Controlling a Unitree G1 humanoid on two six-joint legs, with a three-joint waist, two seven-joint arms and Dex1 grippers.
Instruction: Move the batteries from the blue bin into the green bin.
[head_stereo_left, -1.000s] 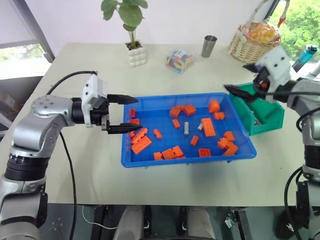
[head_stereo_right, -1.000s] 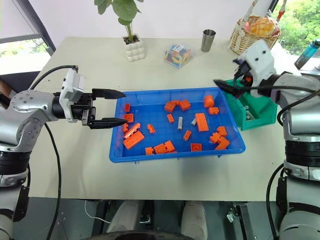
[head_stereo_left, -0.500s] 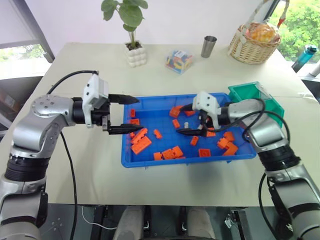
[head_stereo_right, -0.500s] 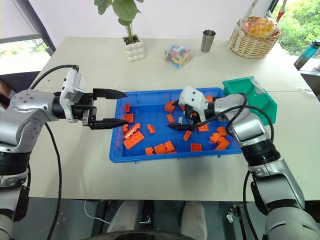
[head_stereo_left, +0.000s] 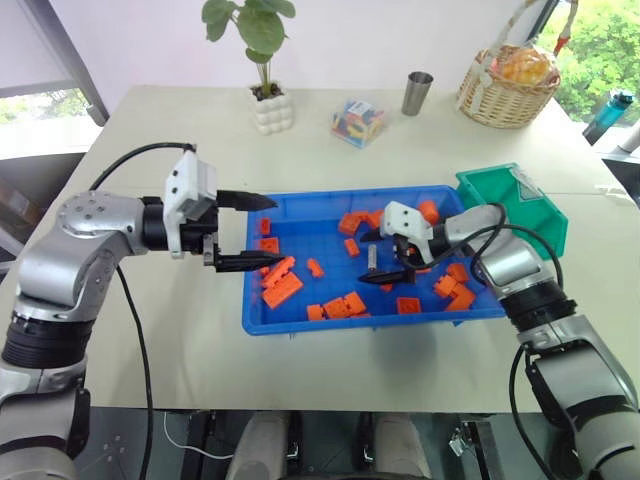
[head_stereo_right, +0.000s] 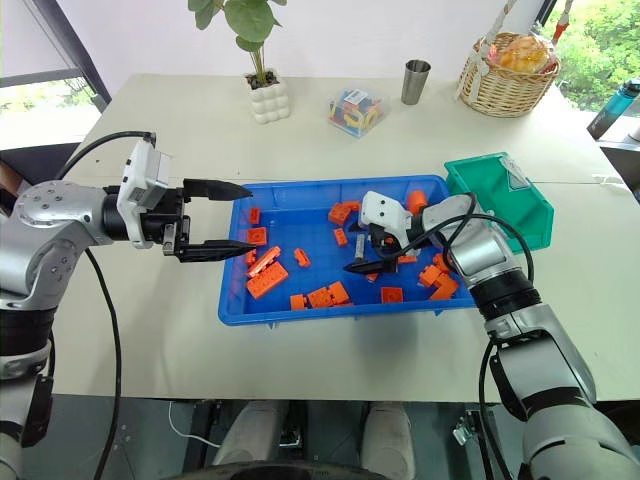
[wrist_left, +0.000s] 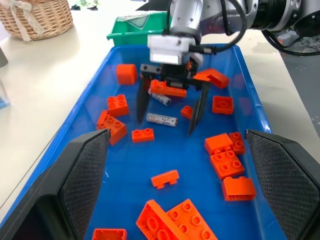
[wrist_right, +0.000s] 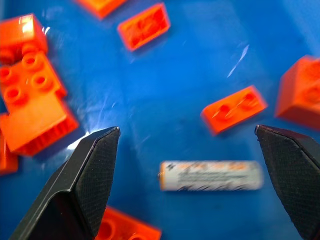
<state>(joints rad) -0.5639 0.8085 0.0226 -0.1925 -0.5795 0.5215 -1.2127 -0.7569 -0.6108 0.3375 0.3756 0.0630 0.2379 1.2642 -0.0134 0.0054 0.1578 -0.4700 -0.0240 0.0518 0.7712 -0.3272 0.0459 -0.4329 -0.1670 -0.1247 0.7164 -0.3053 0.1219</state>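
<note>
While the right pincer (wrist_left: 169, 112) hung spread wide inside the blue bin (head_stereo_left: 300, 315), a battery (wrist_left: 162, 119) lay flat between its fingertips, long axis running across from finger to finger. The left pincer (head_stereo_left: 258, 232) hovered spread at the bin's left end.

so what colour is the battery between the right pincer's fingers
Silver-grey with small dark print, clearest in the right wrist view: battery.

Two batteries (wrist_left: 161, 119) (wrist_left: 160, 98) among roughly twenty orange bricks (head_stereo_left: 283, 290) in one blue bin (head_stereo_left: 300, 322); one green bin (head_stereo_left: 535, 220), one basket (head_stereo_left: 508, 85), one cup (head_stereo_left: 417, 92), one plant (head_stereo_left: 262, 60).
</note>
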